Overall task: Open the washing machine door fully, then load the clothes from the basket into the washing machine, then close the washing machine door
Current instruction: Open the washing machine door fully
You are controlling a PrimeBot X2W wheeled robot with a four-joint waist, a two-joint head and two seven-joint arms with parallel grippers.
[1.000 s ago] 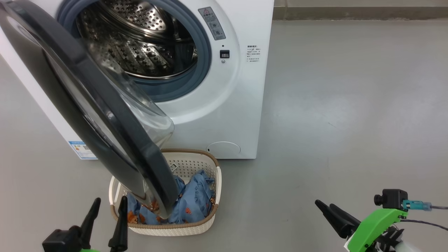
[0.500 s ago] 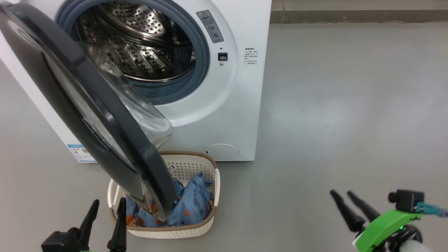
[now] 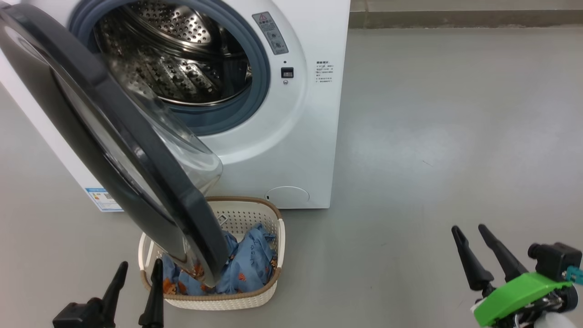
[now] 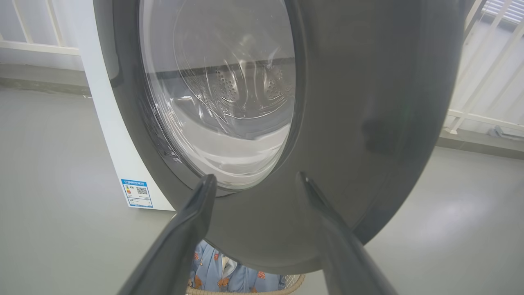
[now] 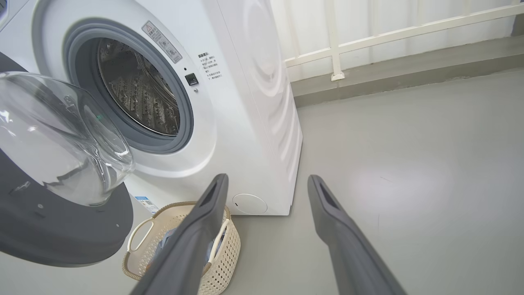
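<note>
Grey floor [image 3: 432, 136] before the washer [image 3: 296, 136]: door [image 3: 127, 136] half open, overhanging the basket [image 3: 255, 296] of clothes [image 3: 253, 259]. Left tool [image 3: 140, 263] and right tool [image 3: 469, 228] gape empty. Left tool should nudge the door's rim wider, steadily.

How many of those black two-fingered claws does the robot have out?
2. The left gripper is at the head view's lower left, beside the basket; the right gripper is at the lower right, over the floor. Both open, empty.

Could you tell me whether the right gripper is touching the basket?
Apart. The head view shows wide bare floor between the right gripper and the basket.
</note>
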